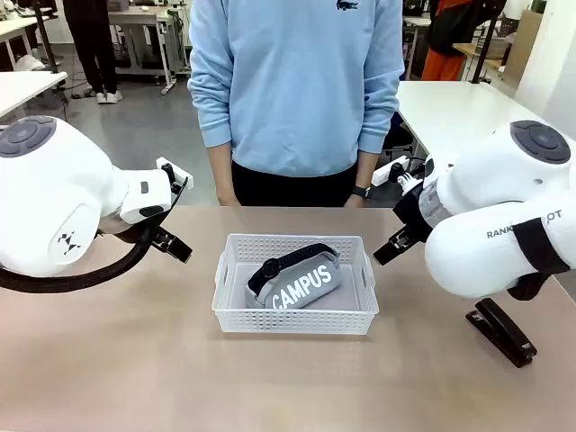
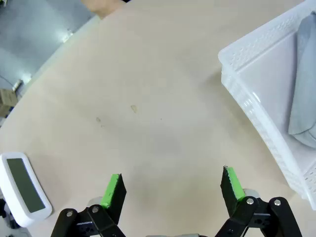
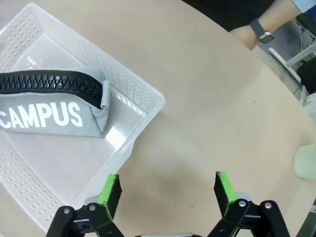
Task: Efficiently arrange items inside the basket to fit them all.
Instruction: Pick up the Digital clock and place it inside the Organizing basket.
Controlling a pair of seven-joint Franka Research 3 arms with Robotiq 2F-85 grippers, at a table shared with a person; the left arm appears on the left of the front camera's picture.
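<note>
White letters spell "CAMPUS" on the one grey pouch (image 1: 297,281), which lies alone in the one white basket (image 1: 294,322) with bare floor around it. One black stapler (image 1: 500,331) lies on the worktop (image 1: 108,360) right of the basket. Beyond that side is what looks like a pale green cup (image 3: 306,162), cut off at the picture edge. Left hand (image 2: 173,186) and right hand (image 3: 167,190) flank the basket, both wide and empty.

**White shells, black linkages, green pads**

Carries glossy white rounded shells on left arm (image 1: 54,193) and right arm (image 1: 504,211), with grey disc caps and a black cable (image 1: 81,274) at left. Ends in black linkages, silver screws (image 2: 246,201) and green pads (image 2: 112,190) at left end effector (image 2: 173,185) and right end effector (image 3: 168,190). Opposite, wears light blue sweatshirt (image 1: 297,81) and dark wristwatch (image 3: 260,30).
</note>
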